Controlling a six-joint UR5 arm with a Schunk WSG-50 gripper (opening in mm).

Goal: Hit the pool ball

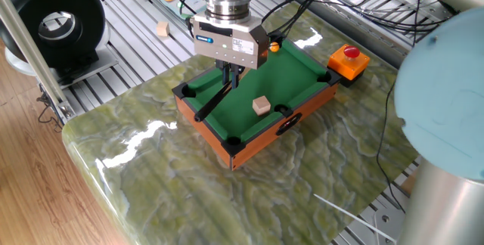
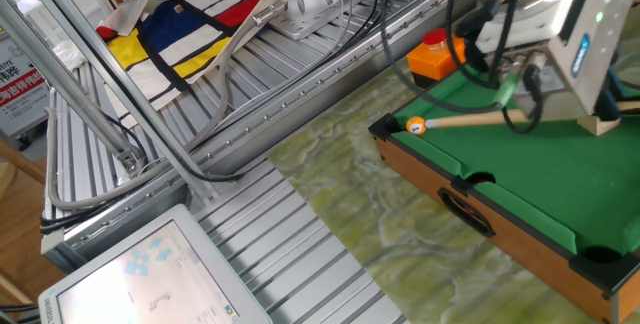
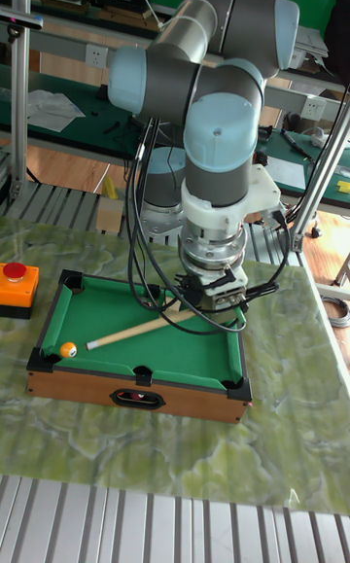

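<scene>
The pool ball [image 2: 416, 125] is a tiny orange-yellow sphere by the corner pocket of the small green pool table [image 2: 540, 189]; it also shows as the ball [image 3: 67, 350] and, half hidden behind the gripper body, the ball [image 1: 274, 46]. My gripper [image 3: 199, 300] hangs over the felt, shut on a thin wooden cue stick [image 3: 136, 329]. The cue [image 2: 470, 119] lies nearly flat, and its tip ends right next to the ball; a small gap still shows. In the first fixed view the gripper [image 1: 231, 76] holds the cue [image 1: 214, 100] slanting over the table's rail.
A tan wooden cube [image 1: 262, 105] sits on the felt near a side pocket. A red button on an orange box [image 1: 349, 57] stands beside the table's far end. Cables hang from the arm [image 3: 146, 232]. The marbled tabletop [image 1: 174, 177] ends at a rounded front edge.
</scene>
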